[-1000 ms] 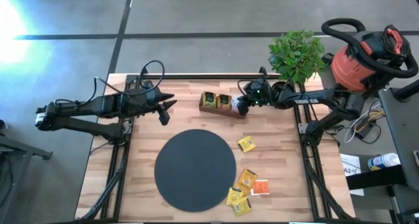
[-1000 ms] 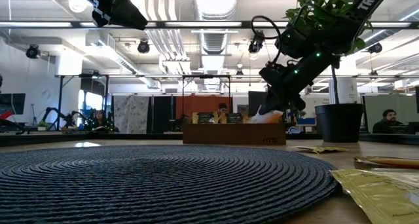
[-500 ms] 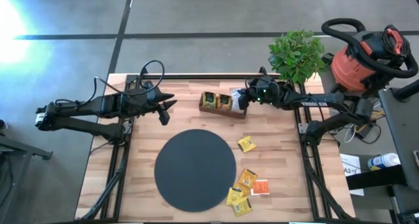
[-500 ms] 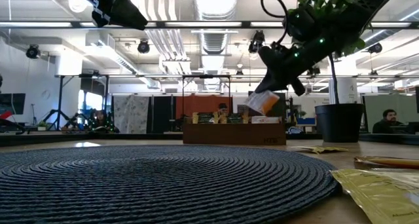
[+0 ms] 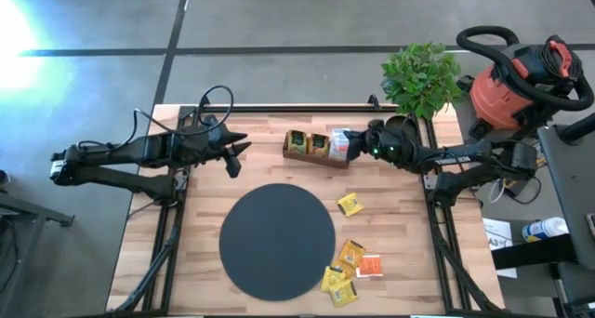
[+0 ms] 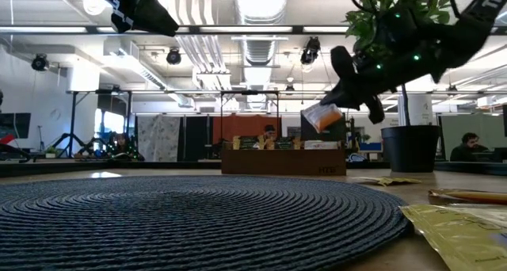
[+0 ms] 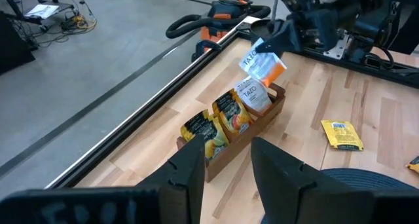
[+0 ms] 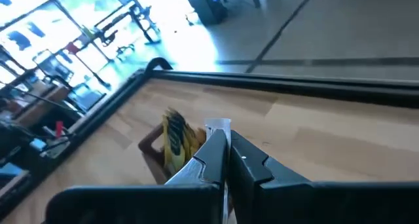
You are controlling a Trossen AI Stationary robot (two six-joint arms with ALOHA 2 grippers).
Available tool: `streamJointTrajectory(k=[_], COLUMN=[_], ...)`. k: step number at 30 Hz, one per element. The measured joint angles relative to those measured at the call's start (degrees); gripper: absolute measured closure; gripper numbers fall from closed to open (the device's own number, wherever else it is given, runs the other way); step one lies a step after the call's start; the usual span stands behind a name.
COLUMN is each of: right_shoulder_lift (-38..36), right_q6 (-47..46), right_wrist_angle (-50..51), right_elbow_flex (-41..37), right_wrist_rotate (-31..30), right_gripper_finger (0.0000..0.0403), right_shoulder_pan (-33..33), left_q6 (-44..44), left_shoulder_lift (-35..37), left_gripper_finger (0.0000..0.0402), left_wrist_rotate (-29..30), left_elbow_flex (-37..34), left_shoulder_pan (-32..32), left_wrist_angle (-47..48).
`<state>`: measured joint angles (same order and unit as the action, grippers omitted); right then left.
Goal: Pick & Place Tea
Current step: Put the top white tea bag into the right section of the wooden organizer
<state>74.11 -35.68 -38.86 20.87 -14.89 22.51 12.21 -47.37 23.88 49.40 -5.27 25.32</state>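
An orange-and-white tea sachet (image 7: 265, 65) hangs over the right end of the brown wooden tray (image 5: 316, 155), with my right gripper (image 5: 350, 143) shut on it. Other tea sachets (image 7: 226, 116) stand upright in the tray. Several yellow sachets (image 5: 350, 205) and an orange-white one (image 5: 370, 266) lie flat on the table right of the black disc (image 5: 277, 241). My left gripper (image 5: 234, 156) is open and holds nothing. It hovers high over the table's far left, pointing at the tray. My right gripper pinches the sachet's upper edge (image 7: 260, 52) between its two fingers, whose tips (image 8: 219, 149) close over the white end. The fingers come from the table's right, slanting slightly down. The sachet hangs tilted below them (image 6: 323, 117), lifted clear of the tray.
A potted plant (image 5: 423, 76) stands at the table's far right corner, close behind my right arm. A red vacuum cleaner (image 5: 521, 86) sits on the floor beyond the right edge. The black disc fills the table's middle and near part.
My right gripper has risen from the tray's right end and drawn back toward the table's right edge, tipping up toward level and rolling. It has stayed shut. The orange-white sachet has come up with it, from down at tray height to hanging clear above the tray.
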Motion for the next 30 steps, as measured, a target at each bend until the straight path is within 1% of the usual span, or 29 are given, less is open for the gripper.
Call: streamJointTrajectory(k=[7, 10, 14, 23, 27, 30], right_shoulder_lift=[2.64, 5.27, 9.18, 18.21, 20.95, 21.27], right_q6=[-3.43, -5.54, -7.96, -5.9, -7.74, -8.59], right_wrist_angle=[-17.38, -21.6, -23.85, -24.34, -24.05, -24.49], right_elbow_flex=[-7.2, -8.55, -8.35, -1.26, -0.83, -1.64], right_wrist_rotate=[-0.72, -0.68, -0.42, -0.35, -3.44, -4.2], right_gripper_finger=[0.0394, 0.0394, 0.0394, 0.0394, 0.0394, 0.0394], right_shoulder_pan=[0.16, 0.13, 0.11, -0.01, -0.21, -0.22], left_q6=[0.02, 0.02, -0.26, -0.09, -0.07, -0.07], left_shoulder_lift=[-0.01, -0.02, -0.02, -0.04, -0.04, -0.04], left_gripper_finger=[0.0282, 0.0282, 0.0282, 0.0282, 0.0282, 0.0282], left_wrist_rotate=[0.0, 0.0, 0.0, 0.0, 0.0, -0.01], left_elbow_flex=[0.01, 0.01, 0.01, 0.01, 0.01, 0.01], left_shoulder_pan=[0.01, 0.0, 0.0, 0.0, 0.0, 0.02], left_wrist_angle=[0.01, 0.0, -0.02, -0.07, -0.04, -0.05])
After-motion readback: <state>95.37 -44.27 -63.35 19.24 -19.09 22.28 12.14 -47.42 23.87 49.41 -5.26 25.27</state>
